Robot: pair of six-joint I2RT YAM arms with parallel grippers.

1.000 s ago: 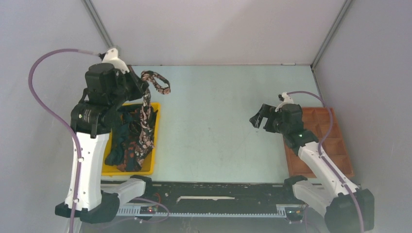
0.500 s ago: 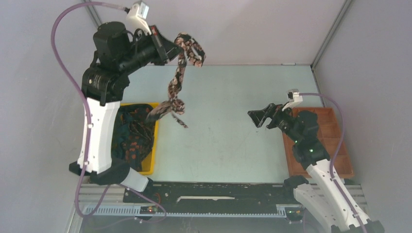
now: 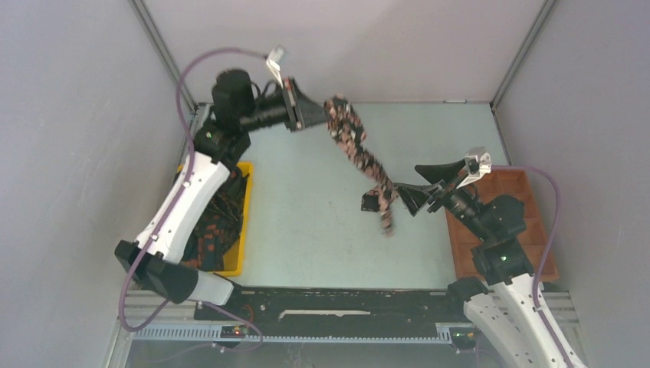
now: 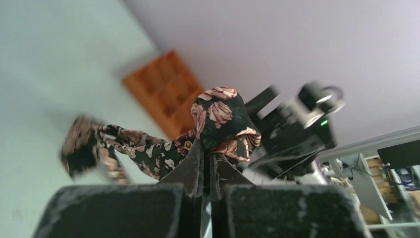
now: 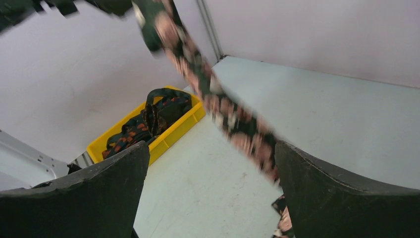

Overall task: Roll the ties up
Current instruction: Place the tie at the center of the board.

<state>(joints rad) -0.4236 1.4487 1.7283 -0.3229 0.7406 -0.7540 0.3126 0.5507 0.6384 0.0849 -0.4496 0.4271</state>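
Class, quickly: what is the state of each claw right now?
Left claw: closed on a tie.
Right claw: open, holding nothing.

Plain pale grey walls close in the scene: a back wall [image 3: 345, 46] beyond the left hand [image 3: 316, 115], a side wall [image 3: 69, 153] outward of it, and another side wall [image 3: 590, 92] outward of the right hand [image 3: 421, 185]. Thin metal struts [image 3: 157, 34] run down the two far corners. Under both hands lies a pale blue-green surface [image 3: 322, 230], lightly scuffed and evenly lit by soft light. A yellow bin [image 3: 244, 222] stands on it below and behind the left hand, and an orange-brown compartment tray [image 3: 536, 230] just outward of the right hand. A black rail [image 3: 337, 303] lines the near edge. In the left wrist view, blurred shelving and clutter [image 4: 391, 168] show past the side wall.
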